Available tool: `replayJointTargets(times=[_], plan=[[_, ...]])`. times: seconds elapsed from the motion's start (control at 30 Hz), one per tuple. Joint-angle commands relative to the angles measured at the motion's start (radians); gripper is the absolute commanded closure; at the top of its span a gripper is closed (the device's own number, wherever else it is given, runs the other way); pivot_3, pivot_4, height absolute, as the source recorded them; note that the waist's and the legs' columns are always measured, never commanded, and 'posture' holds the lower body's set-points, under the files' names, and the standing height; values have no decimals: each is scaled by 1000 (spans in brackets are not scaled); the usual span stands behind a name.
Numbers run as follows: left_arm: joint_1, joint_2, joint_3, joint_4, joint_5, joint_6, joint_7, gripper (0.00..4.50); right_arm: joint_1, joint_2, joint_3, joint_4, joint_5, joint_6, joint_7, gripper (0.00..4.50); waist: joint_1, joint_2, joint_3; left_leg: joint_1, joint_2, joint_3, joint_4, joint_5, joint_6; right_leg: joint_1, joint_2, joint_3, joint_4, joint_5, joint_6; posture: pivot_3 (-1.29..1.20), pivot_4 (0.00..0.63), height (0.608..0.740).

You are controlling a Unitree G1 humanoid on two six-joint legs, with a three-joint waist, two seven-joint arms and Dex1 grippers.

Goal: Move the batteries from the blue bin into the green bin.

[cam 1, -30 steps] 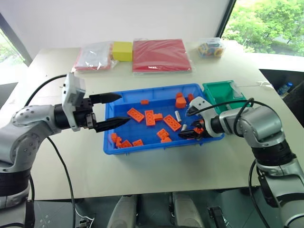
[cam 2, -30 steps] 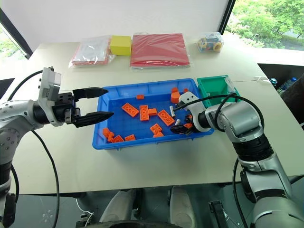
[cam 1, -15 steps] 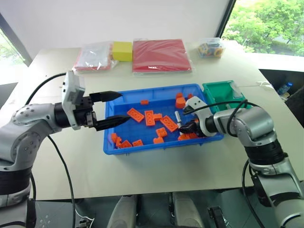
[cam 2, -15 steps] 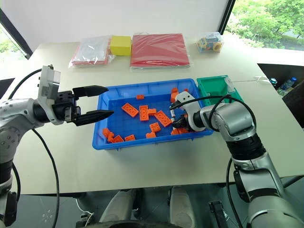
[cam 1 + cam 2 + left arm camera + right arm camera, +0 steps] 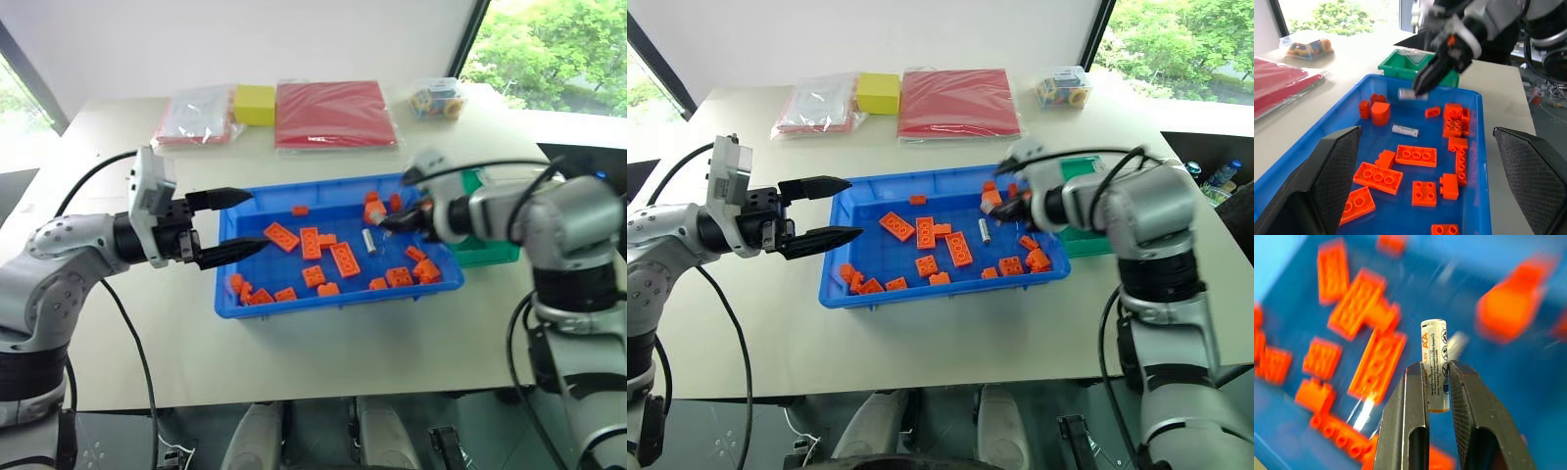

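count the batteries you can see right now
2: one battery clamped in the right gripper above the blue bin, one lying on the bin floor. Bricks may hide others.

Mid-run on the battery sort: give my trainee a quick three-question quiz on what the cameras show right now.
1. True or false: the right claw is shut on a battery.
2. Where does the other battery lie? A) in the green bin B) on the blue bin floor among orange bricks C) on the table
3. Fill in: the left claw is ____ and holds nothing.

Key: 1 true; 2 B; 3 open.
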Motion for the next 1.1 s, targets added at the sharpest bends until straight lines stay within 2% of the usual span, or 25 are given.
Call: replayJointTargets(times=[0.03,0.2,0.37,0.6,0.7,0.8,0.93,1.1], plan=[[-30,2,1,3,7,-27,-17,0,7,-102,-48,51,-27,-81,6,4407,-1,0,0,0,0,0,0,0,0,0,0,0,0,0,0,0,150,736],[-54,-6,-21,24,18,-37,-31,0,63,-196,-25,128,-66,-209,22,4407,-8,0,0,0,0,1,0,0,0,0,0,0,0,0,0,0,150,736],[-70,-13,-32,30,22,-37,-38,0,99,-208,1,190,-140,-346,-9,4407,-12,0,0,1,1,2,0,0,0,-1,0,1,1,0,0,0,150,736],[-71,-6,-26,26,22,-32,-45,0,114,-185,8,187,-180,-479,-9,917,-7,0,0,0,1,2,0,0,0,-1,0,1,1,0,0,0,150,736],[-68,-2,-21,21,19,-28,-44,0,95,-170,15,144,-163,-503,24,917,-8,0,0,0,1,2,0,0,0,-1,0,1,1,0,0,0,150,736],[-61,4,-15,13,16,-22,-40,0,65,-95,35,19,-75,-387,50,917,-15,0,0,0,1,2,0,0,0,-1,0,1,1,0,0,0,150,736],[-57,8,-9,5,12,-15,-34,0,87,37,64,-77,-26,-236,-4,917,-11,0,0,1,2,1,-1,0,0,-1,1,1,1,0,0,0,150,736],[-50,15,0,-10,5,-4,-26,0,127,124,125,-62,-59,-231,-67,917,2,0,0,0,0,0,1,0,0,0,0,1,0,0,0,0,150,736]])
